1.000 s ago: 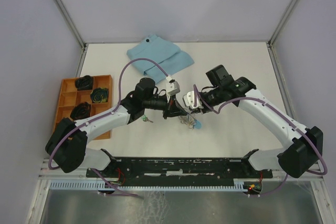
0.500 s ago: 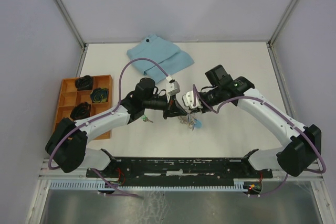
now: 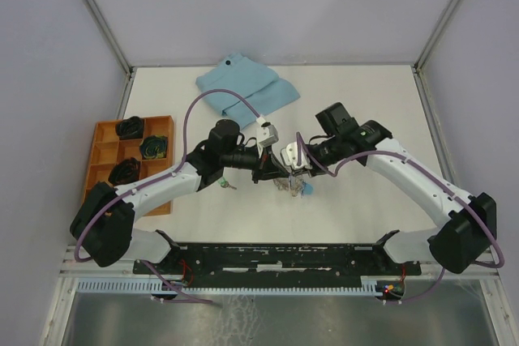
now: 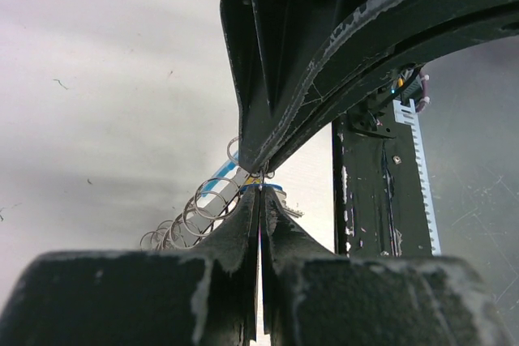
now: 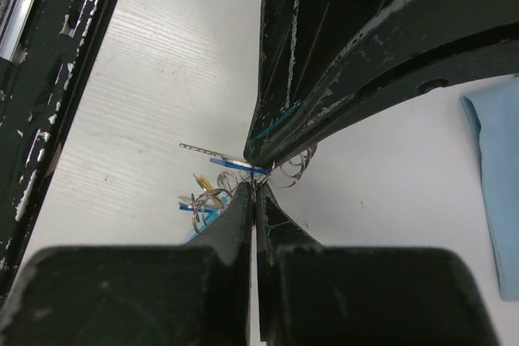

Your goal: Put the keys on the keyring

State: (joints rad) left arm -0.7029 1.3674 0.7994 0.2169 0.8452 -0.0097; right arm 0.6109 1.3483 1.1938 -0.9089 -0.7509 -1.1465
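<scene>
Above the white tabletop (image 3: 365, 103) hangs the keyring (image 3: 292, 185) at mid-frame, pinched between the left gripper (image 3: 266, 169) and right gripper (image 3: 293, 160), both sets of jaws pressed together on it. Over the last second the right gripper has closed on the bundle, likely for threading. A green-tagged key (image 3: 225, 185) lies loose just left, not yet on.

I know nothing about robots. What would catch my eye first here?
The left gripper and right gripper meet tip to tip mid-table, both pinched shut, the keyring of metal loops dangling at their tips. An orange tray sits at the left edge, a light-blue cloth at the far side.
</scene>
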